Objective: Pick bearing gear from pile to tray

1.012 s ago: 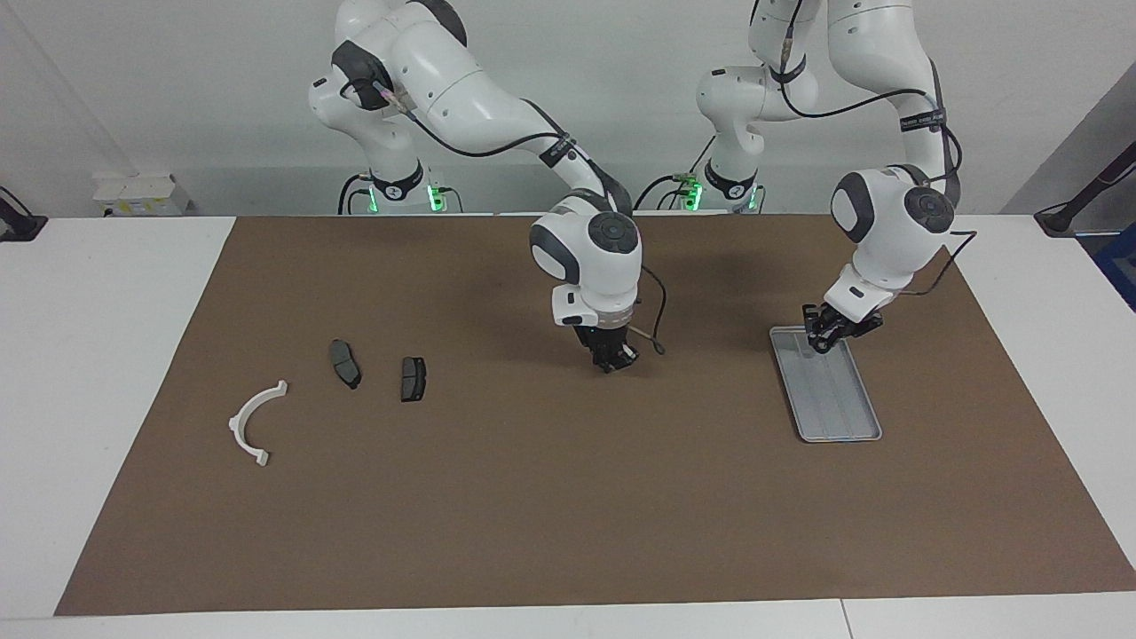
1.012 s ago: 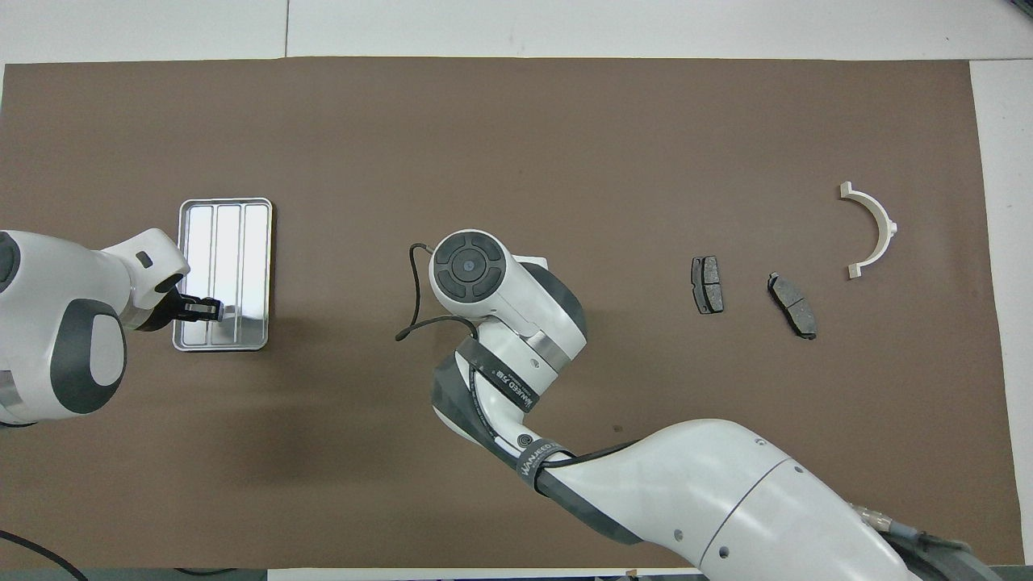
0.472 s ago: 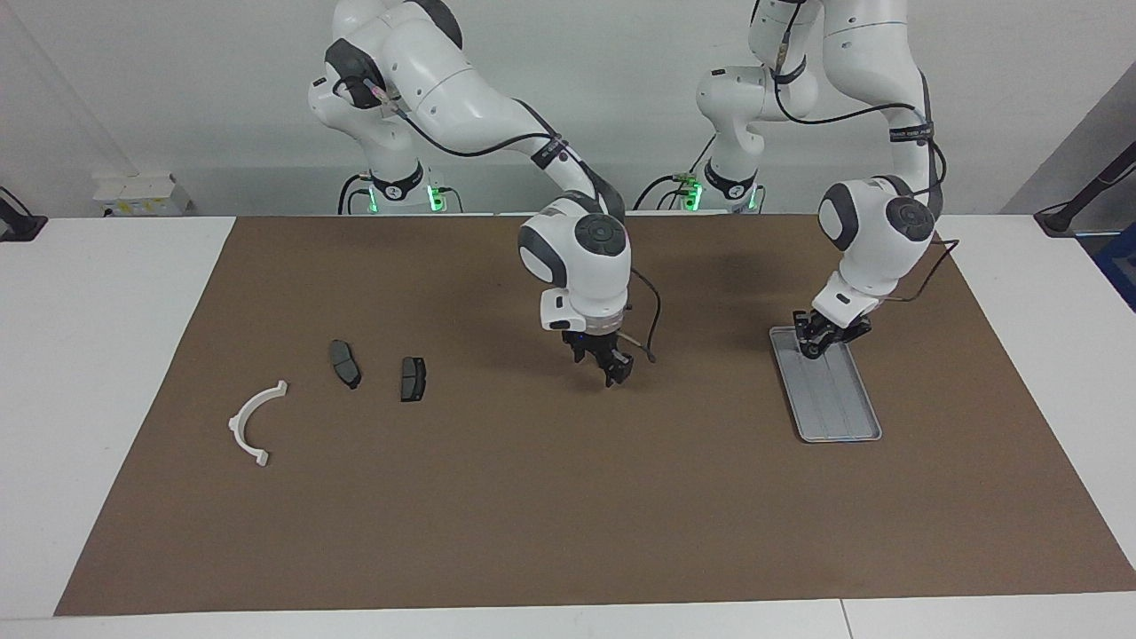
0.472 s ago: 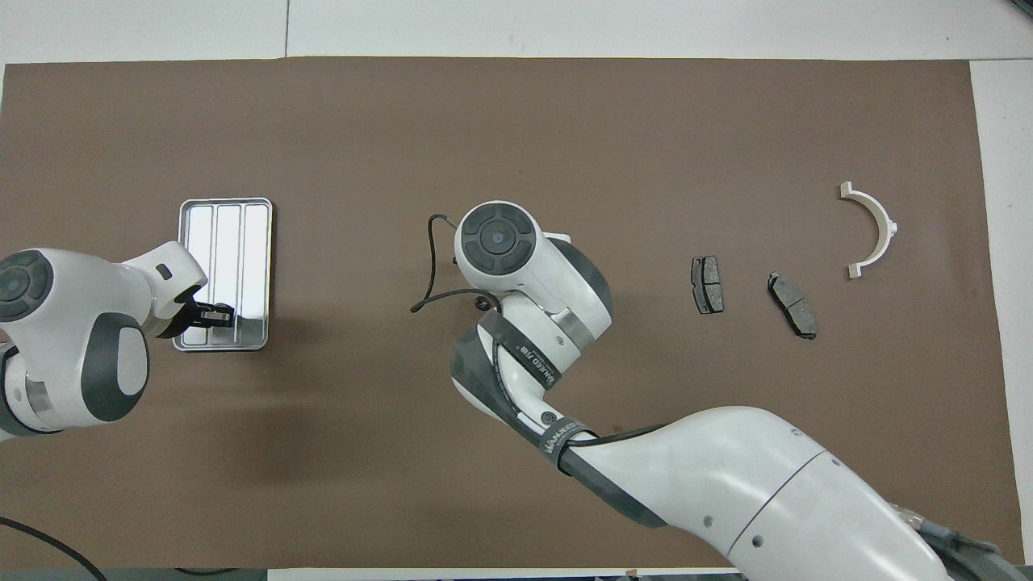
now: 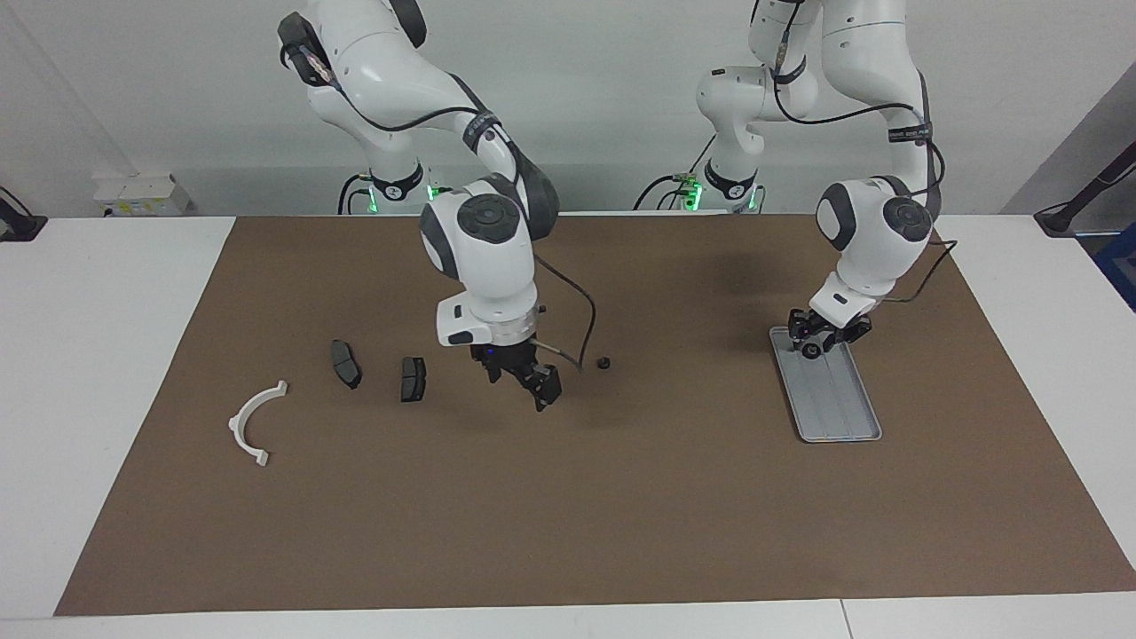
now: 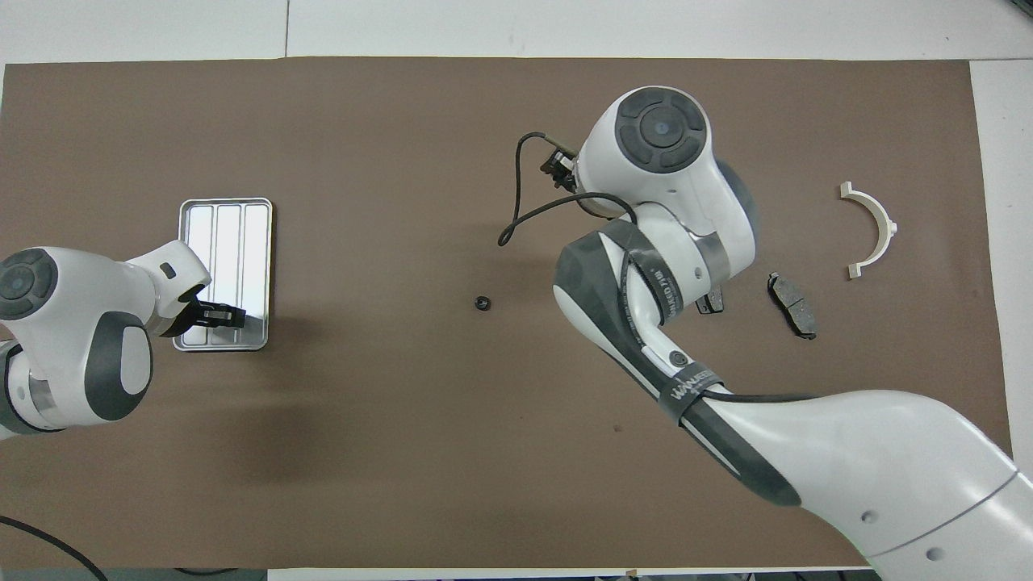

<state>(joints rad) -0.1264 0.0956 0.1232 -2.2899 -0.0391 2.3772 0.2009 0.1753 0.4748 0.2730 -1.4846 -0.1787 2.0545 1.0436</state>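
Brown matting is covering the desk where the left gripper, jaws unreadable, is hanging over the tray at its robot-side end. Jaws spread and empty, the right gripper is hovering beside two brake pads. Lying between them is a small black bearing gear, seemingly awaiting pickup. Next, one gripper must be descending squarely onto that tiny round part; the ridged metal tray is waiting.

The only lettering stands in white on the dark grey band strapped around the right arm's white forearm, repeated on a second band lower down, too small to read with certainty.
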